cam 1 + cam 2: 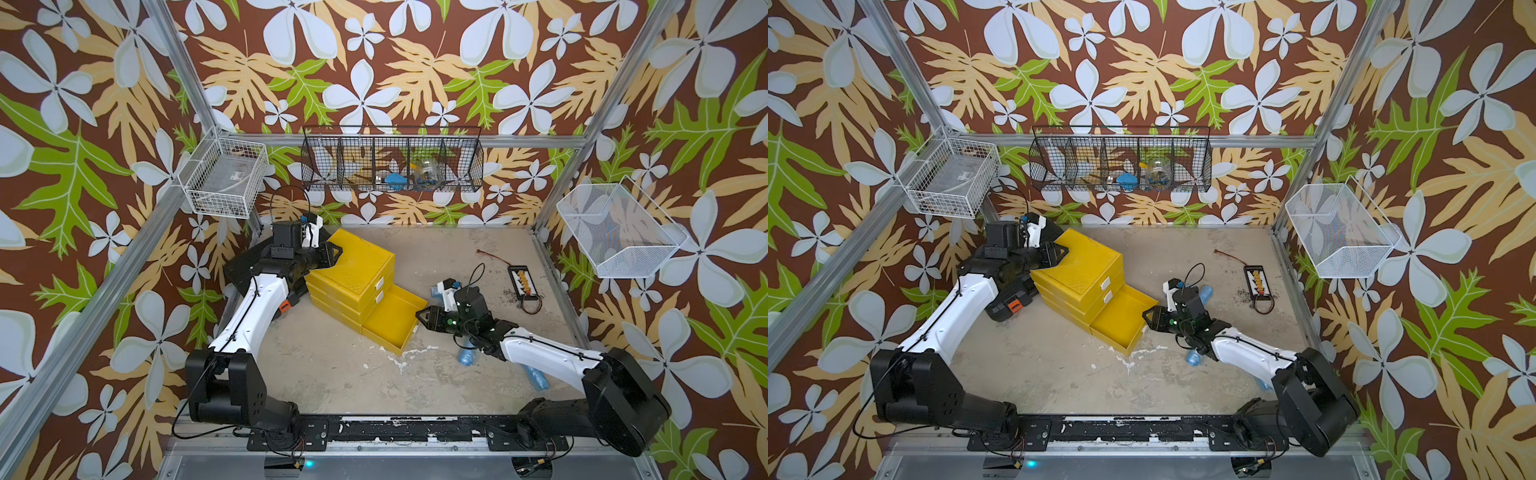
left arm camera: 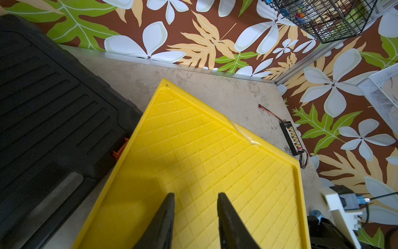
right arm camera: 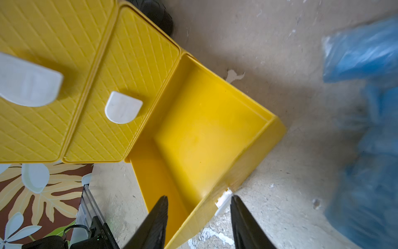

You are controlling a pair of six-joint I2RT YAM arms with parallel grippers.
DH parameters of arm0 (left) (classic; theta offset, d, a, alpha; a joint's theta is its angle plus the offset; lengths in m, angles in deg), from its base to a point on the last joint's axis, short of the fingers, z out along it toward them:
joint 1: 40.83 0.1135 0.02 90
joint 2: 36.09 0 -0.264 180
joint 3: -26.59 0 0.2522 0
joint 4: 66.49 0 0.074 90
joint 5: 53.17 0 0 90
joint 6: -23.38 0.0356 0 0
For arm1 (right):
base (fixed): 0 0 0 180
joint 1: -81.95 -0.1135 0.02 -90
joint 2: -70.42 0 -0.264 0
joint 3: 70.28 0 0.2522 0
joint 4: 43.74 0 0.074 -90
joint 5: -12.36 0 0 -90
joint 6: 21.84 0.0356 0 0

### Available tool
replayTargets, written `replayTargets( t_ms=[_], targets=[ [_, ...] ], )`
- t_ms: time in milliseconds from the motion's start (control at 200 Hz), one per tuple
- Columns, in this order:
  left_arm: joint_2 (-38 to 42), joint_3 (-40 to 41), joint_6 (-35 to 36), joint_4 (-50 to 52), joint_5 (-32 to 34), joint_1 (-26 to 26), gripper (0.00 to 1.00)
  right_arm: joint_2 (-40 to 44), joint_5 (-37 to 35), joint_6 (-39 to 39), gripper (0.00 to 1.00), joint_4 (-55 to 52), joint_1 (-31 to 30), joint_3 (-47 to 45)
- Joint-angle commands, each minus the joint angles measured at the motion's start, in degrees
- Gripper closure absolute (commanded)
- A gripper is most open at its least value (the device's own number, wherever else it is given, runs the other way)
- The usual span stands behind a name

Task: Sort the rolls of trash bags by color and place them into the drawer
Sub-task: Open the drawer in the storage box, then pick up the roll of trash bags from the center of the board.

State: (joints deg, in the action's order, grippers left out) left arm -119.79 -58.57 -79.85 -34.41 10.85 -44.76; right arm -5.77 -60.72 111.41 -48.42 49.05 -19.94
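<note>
The bottom drawer (image 1: 390, 318) of the yellow chest (image 1: 353, 266) is pulled out, empty. The right gripper (image 3: 199, 197) is spread at its white handle (image 3: 224, 199), and the left gripper (image 2: 196, 194) is narrowly spread over the chest top. Next, I think: fetch a blue roll (image 1: 466, 356) near the drawer.

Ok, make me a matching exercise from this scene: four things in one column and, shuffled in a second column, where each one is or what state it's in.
Things
1. bottom drawer
2. black tool case
3. light blue rolls
4. black connector strip

Places or states
A. lying loose on the table
B. beside the yellow chest
C. pulled out, nothing seen inside
D. near the table's right edge, wires attached

Pairs: 1-C, 2-B, 3-A, 4-D
</note>
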Motion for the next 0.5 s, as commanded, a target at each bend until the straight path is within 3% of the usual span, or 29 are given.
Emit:
replayTargets(
  t_ms=[0, 275, 495],
  targets=[
    [-0.20, 0.53, -0.37, 2.56, -0.12, 0.06, 0.63, 4.09, -6.24, -4.14, 0.46, -11.36, 0.70, 0.62],
    [0.04, 1.00, -1.17, 1.17, -1.35, 0.06, 0.63, 17.41, -8.32, -7.29, 0.38, -20.15, 9.13, -10.01],
    [0.08, 1.16, -1.08, 0.83, -1.73, 0.06, 0.63, 17.69, -6.46, -7.21, 0.35, -18.02, 12.96, -15.11]
  ],
)
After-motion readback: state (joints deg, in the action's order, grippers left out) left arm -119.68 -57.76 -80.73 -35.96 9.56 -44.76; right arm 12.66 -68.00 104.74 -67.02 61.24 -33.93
